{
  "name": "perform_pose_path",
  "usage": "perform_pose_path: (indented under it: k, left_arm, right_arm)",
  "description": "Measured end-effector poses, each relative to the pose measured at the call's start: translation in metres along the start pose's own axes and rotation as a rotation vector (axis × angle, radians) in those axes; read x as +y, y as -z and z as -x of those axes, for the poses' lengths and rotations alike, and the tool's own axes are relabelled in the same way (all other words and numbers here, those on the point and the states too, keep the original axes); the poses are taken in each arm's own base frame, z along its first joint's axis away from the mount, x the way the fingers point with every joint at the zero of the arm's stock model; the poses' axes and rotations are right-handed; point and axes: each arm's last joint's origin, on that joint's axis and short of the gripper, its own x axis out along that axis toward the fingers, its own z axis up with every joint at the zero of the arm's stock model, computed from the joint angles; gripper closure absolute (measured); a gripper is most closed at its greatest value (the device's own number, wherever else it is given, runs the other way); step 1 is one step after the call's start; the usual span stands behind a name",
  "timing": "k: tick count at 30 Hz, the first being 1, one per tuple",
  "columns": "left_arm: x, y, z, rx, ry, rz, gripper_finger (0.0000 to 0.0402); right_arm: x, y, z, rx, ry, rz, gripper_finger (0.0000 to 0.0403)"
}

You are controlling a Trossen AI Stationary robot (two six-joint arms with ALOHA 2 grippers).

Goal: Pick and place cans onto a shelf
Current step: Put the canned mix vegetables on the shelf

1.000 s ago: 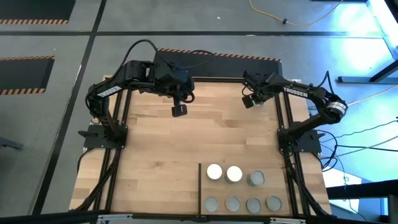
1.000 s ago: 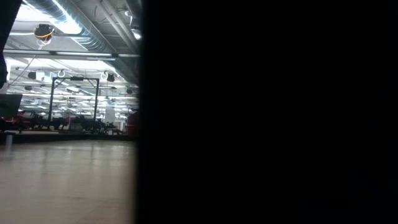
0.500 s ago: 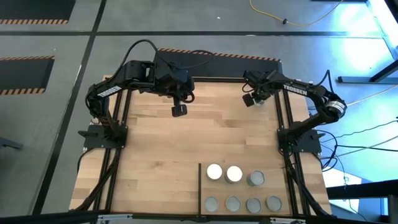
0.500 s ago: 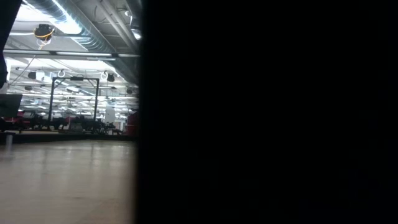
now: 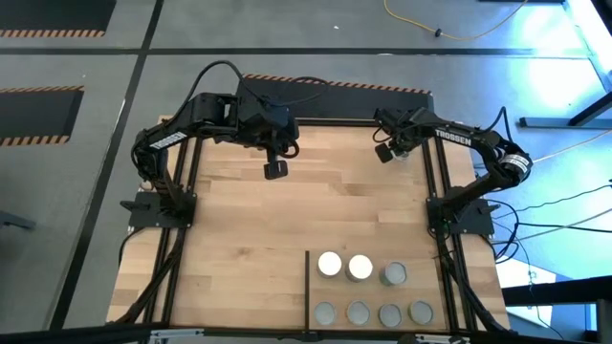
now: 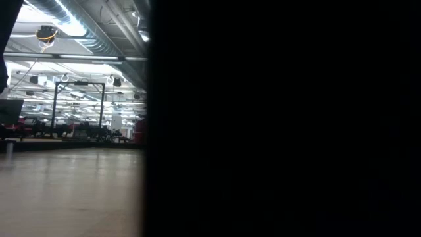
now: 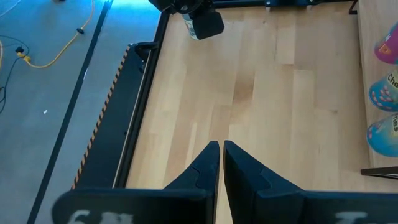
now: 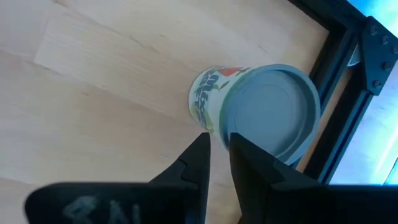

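Right claw [image 8: 219, 144] over a lone can
Can [image 8: 261, 109] stands beside the narrowly parted tips, upper right of the bench [image 5: 249, 229]; left claw [image 7: 220, 149] nearly closed, empty.

1. In the low view a big dark shape [image 6: 283, 118] covers most of the picture, so the table behind it cannot be seen.
2. In the left wrist view three cans [image 7: 387, 93] beside the black divider bar [image 7: 379, 172] are cut off by the edge.
3. In the right wrist view, a can [image 8: 261, 112] sits partly behind the right gripper [image 8: 219, 149].
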Motion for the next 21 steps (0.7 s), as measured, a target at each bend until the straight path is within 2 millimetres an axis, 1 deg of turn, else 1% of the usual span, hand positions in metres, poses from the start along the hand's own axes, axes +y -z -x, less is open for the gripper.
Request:
perform_pose_path:
  k: [6, 12, 21]
  left_arm:
    - [0.000, 0.000, 0.000, 0.000, 0.000, 0.000, 0.0385]
    - [0.000, 0.000, 0.000, 0.000, 0.000, -0.001, 0.0385]
    - [0.000, 0.000, 0.000, 0.000, 0.000, -0.001, 0.0385]
  right_arm:
    - [-0.002, -0.001, -0.001, -0.011, 0.026, -0.005, 0.0338]
    - [-0.005, -0.002, -0.002, 0.023, -0.070, -0.003, 0.0338]
    - [-0.014, -0.006, -0.006, 0.022, -0.042, -0.018, 0.0338]
